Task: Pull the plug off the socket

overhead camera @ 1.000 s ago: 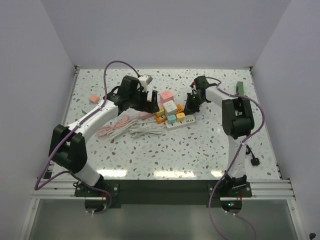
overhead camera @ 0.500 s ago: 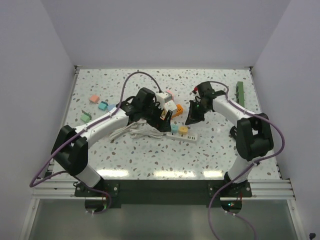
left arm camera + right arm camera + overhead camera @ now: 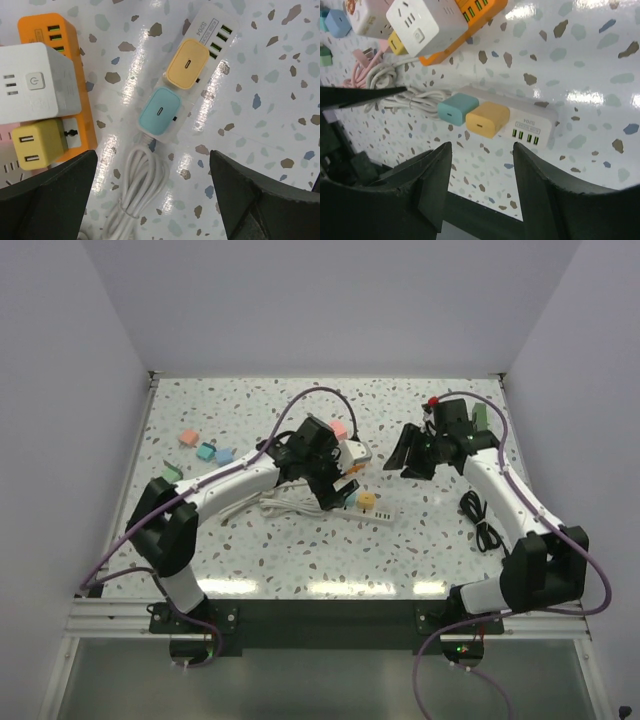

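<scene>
left wrist view looks down on the white strip [image 3: 218, 31]. two plugs sit in it, the yellow plug [image 3: 187, 64] and the teal plug [image 3: 160, 111], side by side and touching. so i think the job is under way: some plugs are already out, at the left of the table, and these two are left to pull. the task does not say which plug to pull.

the left claw [image 3: 153, 160] is spread wide and holds nothing. it hangs over the strip's cord end, where the white cord [image 3: 135, 195] comes out. the right claw [image 3: 482, 147] is spread too, and empty. it is off the strip's other end, not touching it.

from the top camera, the strip lies long-ways on the tabletop [image 3: 300, 560], nearly left to right and a bit slanted. its cord end is on the left arm's side. its end with the little green holes is on the right arm's side. both plugs sit toward the cord end and stick up out of the strip's top, flat faces up. so i think a plug must be pulled straight up, away from the strip, maybe while the other claw holds the strip down.
</scene>
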